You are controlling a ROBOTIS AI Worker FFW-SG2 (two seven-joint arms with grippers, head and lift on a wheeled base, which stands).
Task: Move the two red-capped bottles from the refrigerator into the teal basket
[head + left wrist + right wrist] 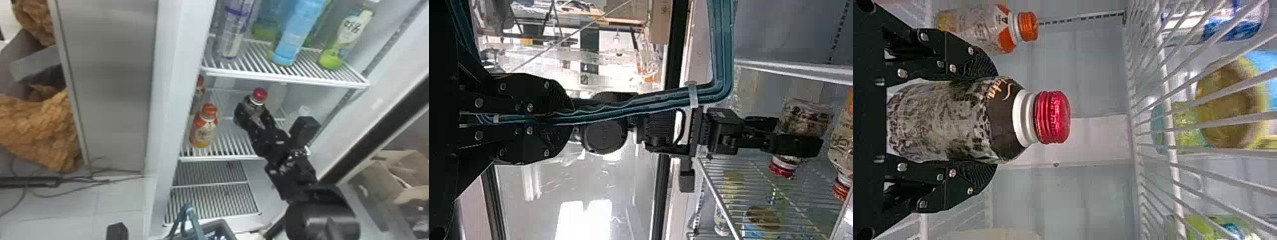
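Patience suits this step, which looks like bringing the first red-capped bottle (938, 122) out of the refrigerator (169, 79). The right gripper (990, 120) is clamped on its dark body, a finger on either side, with the cap and white collar standing free beyond the tips. Its base is hidden in the head view, so I cannot tell whether it is off the middle shelf (223, 158); a slight lift before any pull would spare the front rail a knock.

Keep the bottle upright and its cap well under the upper shelf (287, 78), and draw it straight outward. The orange-capped bottle (204, 129) stands near on the robot's left, so swinging that way too soon could topple it. Behind it is another reddish cap (200, 80); which of the two is the second to move, I cannot say for certain.

The left gripper (564, 117) is closed on the handle (644, 102) of the teal basket (220, 228), low before the refrigerator. It should hold steady while the bottle comes down past the handle, base first, and the right fingers are best parted only once the basket bears the weight.
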